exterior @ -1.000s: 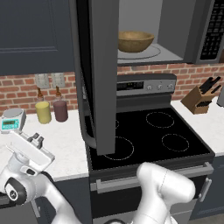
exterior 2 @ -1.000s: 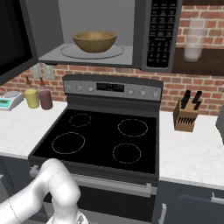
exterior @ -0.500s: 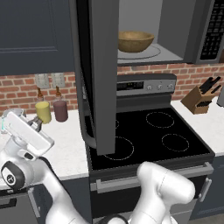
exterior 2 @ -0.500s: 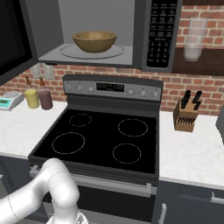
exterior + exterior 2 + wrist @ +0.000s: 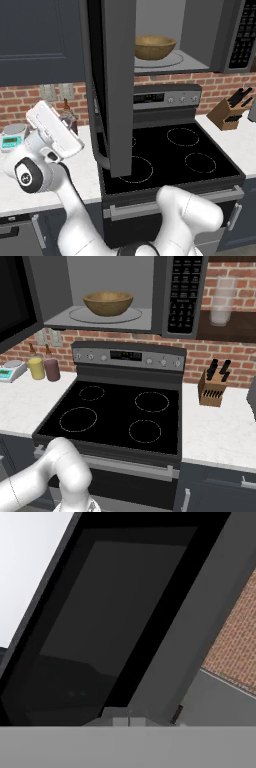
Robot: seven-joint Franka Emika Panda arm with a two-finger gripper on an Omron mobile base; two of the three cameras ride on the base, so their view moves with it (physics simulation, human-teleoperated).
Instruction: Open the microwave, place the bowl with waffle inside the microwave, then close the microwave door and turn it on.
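The microwave [image 5: 125, 286] hangs above the stove with its door [image 5: 116, 85] swung wide, edge-on in the left base view, its curved bar handle [image 5: 98, 131] on the near edge. The brown wooden bowl [image 5: 107, 302] [image 5: 155, 47] rests on the glass turntable [image 5: 131, 316] inside. The waffle is hidden below the bowl's rim. My gripper [image 5: 70, 140] hovers left of the door at handle height, a little apart from it, its fingers not discernible. The hand view looks at the door's black window [image 5: 115, 622]. The keypad strip [image 5: 185, 291] is at the right.
The black-topped stove [image 5: 115, 411] lies below. A yellow jar [image 5: 36, 367], a maroon jar [image 5: 51, 368] and a small scale [image 5: 10, 372] stand on the left counter. A knife block [image 5: 212, 388] stands on the right counter, a glass jar [image 5: 222, 303] on the shelf.
My hand has risen from low at the left counter and moved right, closer to the outer face of the open door. Bowl and door have not moved.
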